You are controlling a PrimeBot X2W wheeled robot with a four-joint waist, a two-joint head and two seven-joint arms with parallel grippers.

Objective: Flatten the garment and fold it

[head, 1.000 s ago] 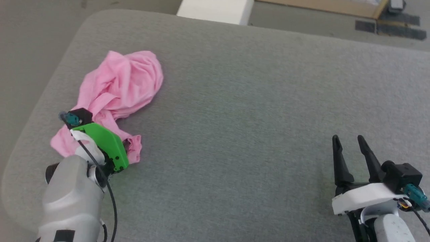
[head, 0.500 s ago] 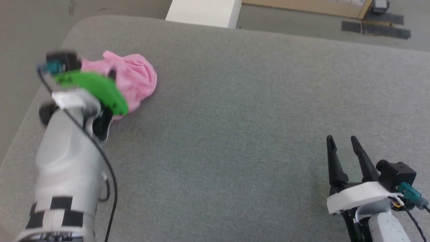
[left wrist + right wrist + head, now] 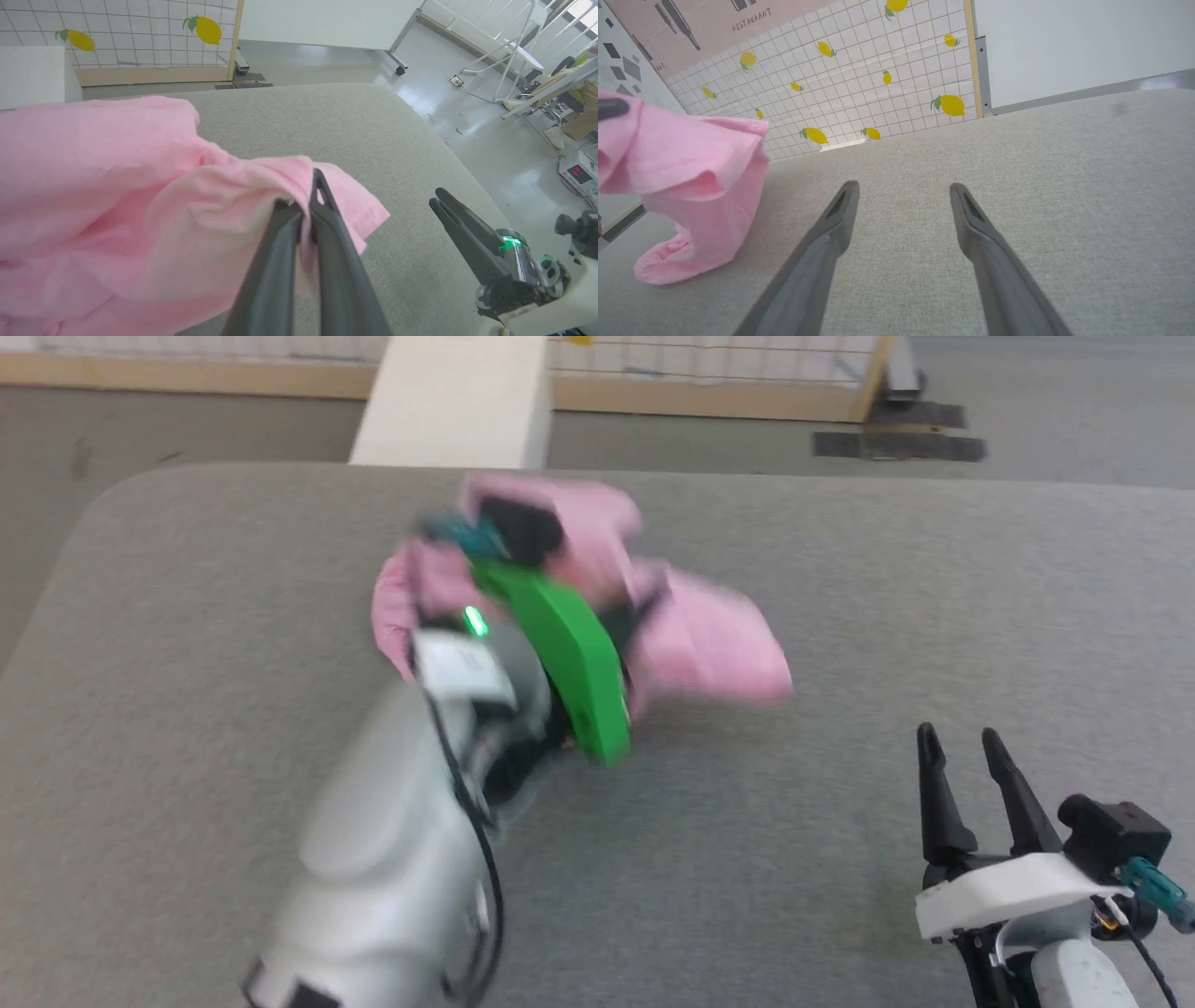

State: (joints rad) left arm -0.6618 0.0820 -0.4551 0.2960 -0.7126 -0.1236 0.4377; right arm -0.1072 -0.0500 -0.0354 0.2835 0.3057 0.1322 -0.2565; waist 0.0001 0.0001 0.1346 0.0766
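Observation:
The garment (image 3: 709, 649) is light pink, thin and crumpled, and it hangs bunched above the grey padded table (image 3: 887, 579), near its far middle. My left gripper (image 3: 306, 207) is shut on a fold of the garment (image 3: 117, 186), close to a hemmed edge. In the head view its green wrist cover (image 3: 565, 653) partly hides the fingers. In the right wrist view the garment (image 3: 691, 158) droops at the left and its lowest end touches the table. My right gripper (image 3: 962, 747) rests open at the near right, nothing between its fingers (image 3: 843, 205).
A white block (image 3: 457, 401) stands just past the table's far edge. Behind it is a wood-framed tiled screen with lemons (image 3: 140, 37). The table has rounded corners, with floor beyond its left and right sides. White chairs and equipment (image 3: 518, 46) stand off to the right.
My left gripper shut on the garment, lifted it off the table's left side and swung it right toward the middle. The head camera tilted up. The right gripper moved a little.

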